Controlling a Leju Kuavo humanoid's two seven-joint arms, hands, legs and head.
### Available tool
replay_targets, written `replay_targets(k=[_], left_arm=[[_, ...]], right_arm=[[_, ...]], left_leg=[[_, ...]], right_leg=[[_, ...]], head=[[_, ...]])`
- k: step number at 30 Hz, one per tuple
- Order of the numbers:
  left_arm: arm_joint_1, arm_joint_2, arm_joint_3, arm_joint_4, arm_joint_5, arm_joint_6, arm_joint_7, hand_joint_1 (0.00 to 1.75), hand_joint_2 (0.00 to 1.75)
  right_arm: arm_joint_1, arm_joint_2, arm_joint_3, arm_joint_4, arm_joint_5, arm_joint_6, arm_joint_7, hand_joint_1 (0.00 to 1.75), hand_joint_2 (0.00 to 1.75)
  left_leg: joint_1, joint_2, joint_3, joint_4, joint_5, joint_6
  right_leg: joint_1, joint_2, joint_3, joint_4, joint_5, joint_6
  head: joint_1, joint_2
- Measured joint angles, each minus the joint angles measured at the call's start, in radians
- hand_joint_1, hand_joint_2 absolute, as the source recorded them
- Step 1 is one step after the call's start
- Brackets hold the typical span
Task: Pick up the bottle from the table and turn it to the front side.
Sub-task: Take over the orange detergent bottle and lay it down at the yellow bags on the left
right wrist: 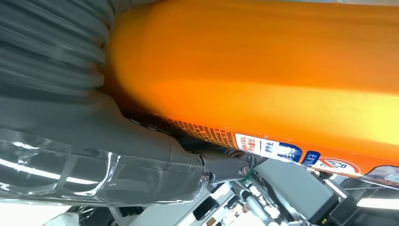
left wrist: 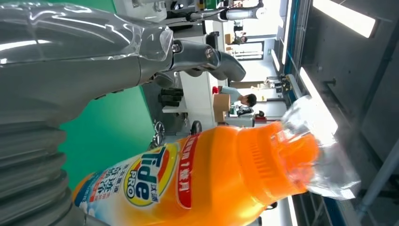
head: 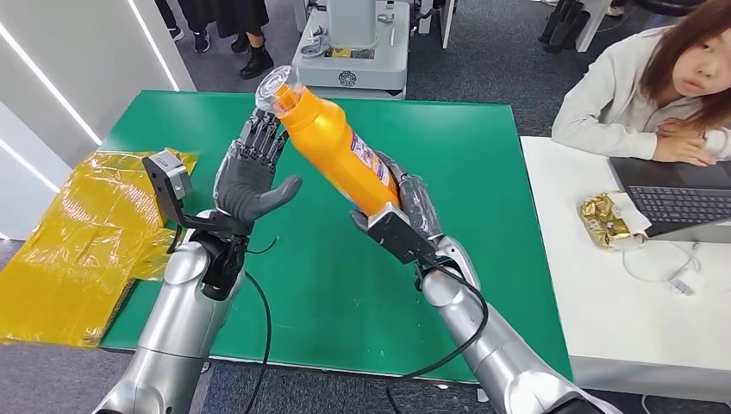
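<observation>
An orange Tide detergent bottle with a clear cap is held up above the green table, tilted with its cap toward the far left. My right hand grips its lower body, and the orange side fills much of the right wrist view. My left hand is raised just left of the bottle's neck, palm toward it, fingers spread and apart from it. The left wrist view shows the label and cap beside my fingers.
A yellow plastic bag lies over the table's left edge. A person sits at a white table on the right with a laptop and a gold wrapper. A machine base stands beyond the table.
</observation>
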Motion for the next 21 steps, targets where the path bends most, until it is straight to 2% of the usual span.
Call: replay_targets(k=[7,14,21], left_arm=[[-0.007,-0.008,0.000,0.000,-0.020,0.014,-0.007,0.00,1.75],[-0.008,-0.009,0.000,0.000,-0.022,0.016,-0.009,0.00,1.75],[-0.008,-0.009,0.000,0.000,-0.022,0.009,-0.006,0.02,1.75]], right_arm=[[-0.010,0.047,0.048,0.000,0.045,0.007,0.011,1.74,1.75],[-0.018,0.064,0.081,0.013,0.066,0.037,0.051,1.73,1.75],[-0.033,0.077,0.095,0.051,0.073,0.041,0.057,1.68,1.75]], left_leg=[[0.000,0.000,0.000,0.000,0.000,0.000],[0.000,0.000,0.000,0.000,0.000,0.000],[0.000,0.000,0.000,0.000,0.000,0.000]], right_leg=[[0.000,0.000,0.000,0.000,0.000,0.000],[0.000,0.000,0.000,0.000,0.000,0.000],[0.000,0.000,0.000,0.000,0.000,0.000]], head=[[0.000,0.000],[0.000,0.000],[0.000,0.000]])
